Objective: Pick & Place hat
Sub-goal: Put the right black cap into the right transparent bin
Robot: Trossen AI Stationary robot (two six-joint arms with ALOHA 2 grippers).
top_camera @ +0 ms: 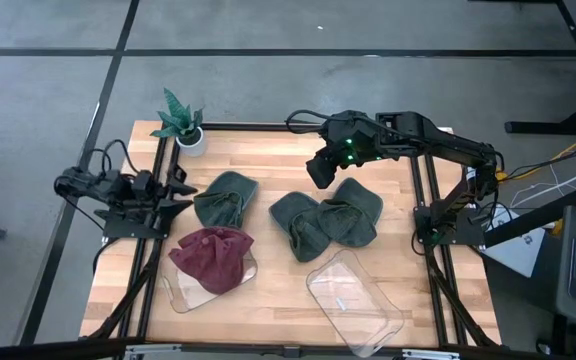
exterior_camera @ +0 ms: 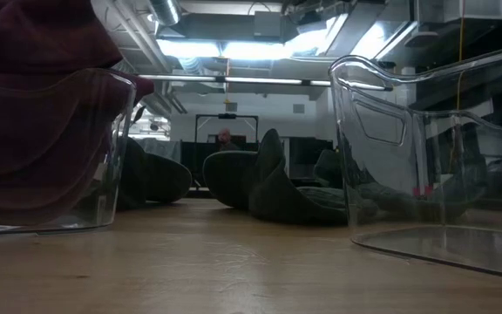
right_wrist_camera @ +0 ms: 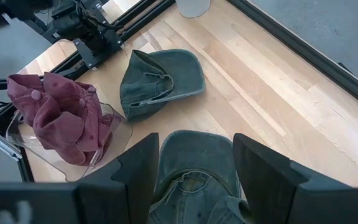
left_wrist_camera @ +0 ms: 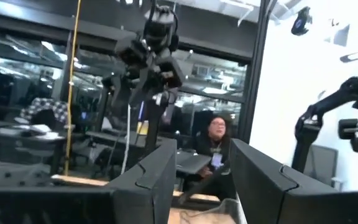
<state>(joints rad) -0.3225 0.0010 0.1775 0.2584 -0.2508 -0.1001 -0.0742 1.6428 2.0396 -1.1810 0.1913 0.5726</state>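
A maroon hat lies in a clear tray at the near left. Three dark green hats rest on the wooden table: one left of centre, and two overlapping in the middle. My right gripper hangs open above the far edge of the middle hat, pointing slantwise down, nothing between its fingers. My left gripper stands open at the table's left edge, near the left green hat, pointing up into the room.
A second clear tray stands at the near right, with nothing in it. A small potted plant sits at the far left corner. Black frame rails run along the table's left and right sides. A person sits in the room beyond.
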